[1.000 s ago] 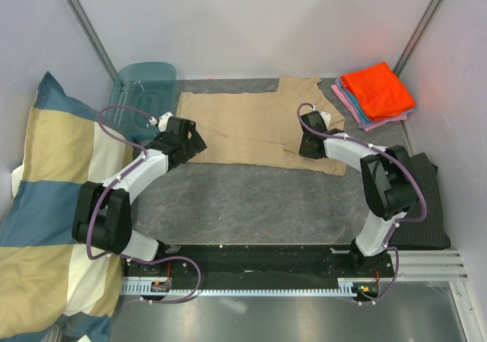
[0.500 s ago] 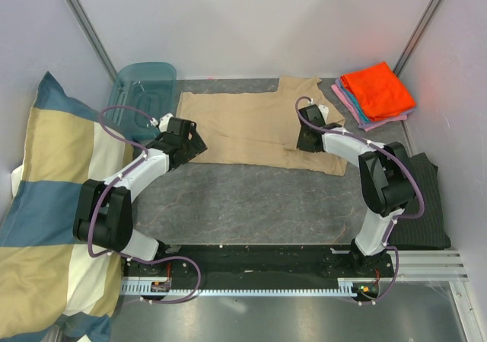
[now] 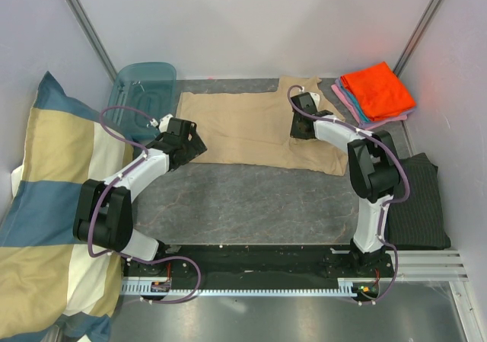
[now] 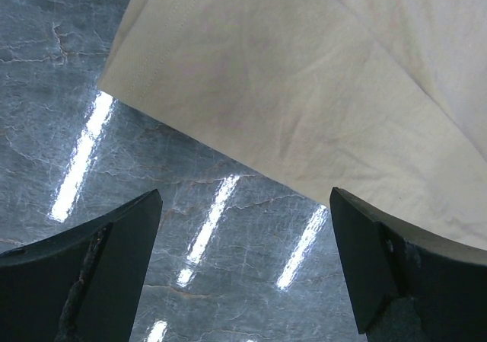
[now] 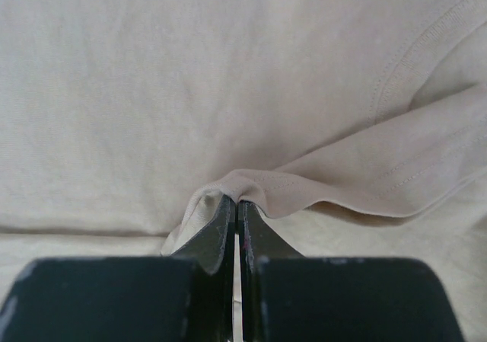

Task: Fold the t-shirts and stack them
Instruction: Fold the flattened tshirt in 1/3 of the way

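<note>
**A:** Where is the tan t-shirt (image 3: 251, 129)?

**B:** It is spread flat on the grey table (image 3: 243, 205), across the upper middle of the top view. One sleeve lies folded over near its right end.

**A:** And the right gripper (image 5: 236, 205)?

**B:** It is on the right part of that shirt. In its wrist view the jaws are pressed almost together, pinching a small raised fold of tan cloth between the tips.

**A:** The left gripper (image 4: 243, 205)?

**B:** Its jaws stand wide apart with nothing between them. It sits at the shirt's left end. In its wrist view the hem runs across the upper half of the frame and bare table fills the lower half. The fingers do not touch the table.

**A:** The folded shirts?

**B:** They are stacked in the upper right corner of the top view, apart from the tan one. The orange t-shirt (image 3: 377, 89) is on top, with edges of the blue t-shirt (image 3: 358, 115) and the pink t-shirt (image 3: 340, 94) showing beneath it.

**A:** Anything else?

**B:** A checked pillow (image 3: 46, 174) fills the left side, and a dark striped cloth (image 3: 418, 212) lies at the lower right.
</note>
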Available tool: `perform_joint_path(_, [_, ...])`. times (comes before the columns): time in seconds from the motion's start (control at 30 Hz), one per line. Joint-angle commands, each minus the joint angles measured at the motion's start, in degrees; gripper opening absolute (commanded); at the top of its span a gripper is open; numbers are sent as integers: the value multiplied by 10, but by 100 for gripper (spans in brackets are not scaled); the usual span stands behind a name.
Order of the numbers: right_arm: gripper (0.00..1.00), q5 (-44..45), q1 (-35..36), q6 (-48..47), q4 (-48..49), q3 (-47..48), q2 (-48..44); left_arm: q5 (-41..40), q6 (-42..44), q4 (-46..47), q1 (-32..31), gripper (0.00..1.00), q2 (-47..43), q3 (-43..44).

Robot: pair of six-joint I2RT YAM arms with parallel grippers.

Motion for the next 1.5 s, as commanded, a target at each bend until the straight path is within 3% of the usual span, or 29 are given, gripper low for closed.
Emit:
perform_joint_path(0.0, [1,7,1,-27,-9,43,21,-15,-1,-1,3,100,4,10])
perform_joint_path(0.43, [1,-6,0,-69,-20,104,66,-15,-3,-6,3,100,5,6])
perform_joint_path(0.7, [11,0,0,-98,-30,125,82,-10,-5,-6,2,100,11,7])
perform_joint_path(0.83, [30,-2,1,-104,-30,134,88,-8,-5,-6,3,100,13,7])
perform_joint_path(0.93, [38,-8,1,-108,-30,141,92,-7,-6,-6,3,100,13,6])
perform_joint_path(1.23, [56,-18,1,-112,-27,165,93,-2,-6,-6,3,100,14,6])
perform_joint_path(1.47, [62,-41,1,-108,-4,149,66,-7,-6,-9,2,100,7,4])
